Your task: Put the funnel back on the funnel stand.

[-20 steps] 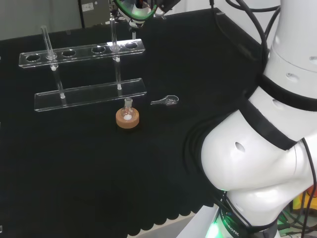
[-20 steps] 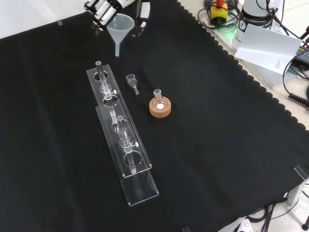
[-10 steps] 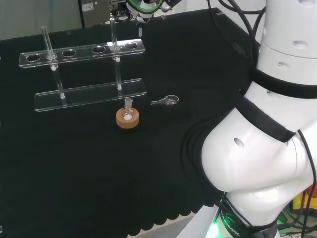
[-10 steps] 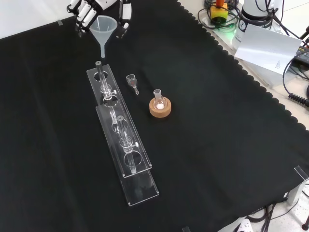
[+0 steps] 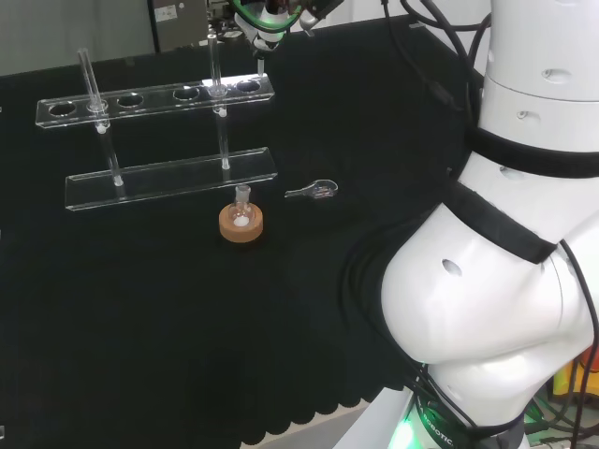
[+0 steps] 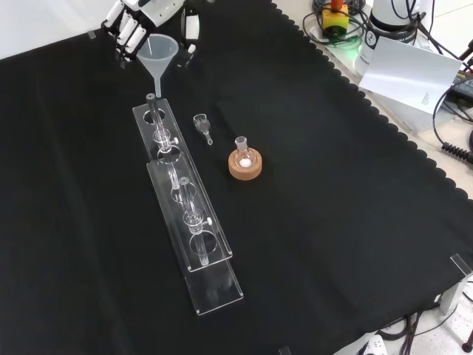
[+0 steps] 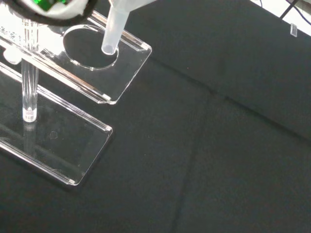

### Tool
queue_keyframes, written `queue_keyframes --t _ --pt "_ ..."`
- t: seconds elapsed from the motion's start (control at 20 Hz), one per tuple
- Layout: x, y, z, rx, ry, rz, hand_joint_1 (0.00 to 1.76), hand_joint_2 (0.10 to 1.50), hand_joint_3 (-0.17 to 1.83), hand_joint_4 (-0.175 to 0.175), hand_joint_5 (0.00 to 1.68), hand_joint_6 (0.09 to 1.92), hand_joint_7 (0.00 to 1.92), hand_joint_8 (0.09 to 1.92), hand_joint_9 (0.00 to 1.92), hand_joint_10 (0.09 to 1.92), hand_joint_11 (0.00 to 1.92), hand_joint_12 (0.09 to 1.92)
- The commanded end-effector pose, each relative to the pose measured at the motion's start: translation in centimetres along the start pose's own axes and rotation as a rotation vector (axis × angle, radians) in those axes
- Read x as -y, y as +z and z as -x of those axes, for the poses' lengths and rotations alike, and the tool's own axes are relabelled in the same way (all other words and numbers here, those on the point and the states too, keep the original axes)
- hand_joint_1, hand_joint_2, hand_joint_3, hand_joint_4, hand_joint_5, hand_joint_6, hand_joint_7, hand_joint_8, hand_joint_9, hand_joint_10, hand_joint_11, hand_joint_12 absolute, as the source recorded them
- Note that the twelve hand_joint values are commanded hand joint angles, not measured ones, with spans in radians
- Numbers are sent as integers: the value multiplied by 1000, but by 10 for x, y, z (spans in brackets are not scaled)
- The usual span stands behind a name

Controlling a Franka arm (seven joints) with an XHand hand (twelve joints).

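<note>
In the front view a clear funnel [image 6: 156, 55] hangs spout down with the hand [image 6: 137, 18] shut on its cone at the view's top. Its spout tip is just above the far end hole of the clear funnel stand [image 6: 181, 194]. The wrist view shows the spout [image 7: 113, 31] close over the rim of that end hole [image 7: 90, 47]. In the head view the funnel [image 5: 265, 28] sits at the top edge, above the right end of the stand's upper shelf [image 5: 154, 99].
A small flask [image 6: 242, 150] sits in a cork ring [image 6: 244, 166] to the right of the stand in the front view. A small clear scoop-like piece [image 6: 202, 124] lies between them. The arm's white links [image 5: 505, 234] stand at the head view's right.
The hand has carried the funnel leftward in the front view, from right of the stand's far end to over its end hole, and a little lower.
</note>
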State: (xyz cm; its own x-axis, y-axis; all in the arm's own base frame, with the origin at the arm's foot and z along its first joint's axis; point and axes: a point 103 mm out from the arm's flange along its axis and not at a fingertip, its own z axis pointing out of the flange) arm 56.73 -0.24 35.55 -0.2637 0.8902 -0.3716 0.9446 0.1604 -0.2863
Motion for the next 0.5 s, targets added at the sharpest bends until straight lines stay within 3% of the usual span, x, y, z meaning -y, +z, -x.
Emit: queue_keyframes --t 0.05,0.5 --pt "-3 -6 -12 24 -5 0 830 700 604 -39 529 705 485 735 895 685 367 1304" --pt "-14 -4 -20 28 -18 -2 830 699 605 -39 530 706 485 736 896 686 367 1304"
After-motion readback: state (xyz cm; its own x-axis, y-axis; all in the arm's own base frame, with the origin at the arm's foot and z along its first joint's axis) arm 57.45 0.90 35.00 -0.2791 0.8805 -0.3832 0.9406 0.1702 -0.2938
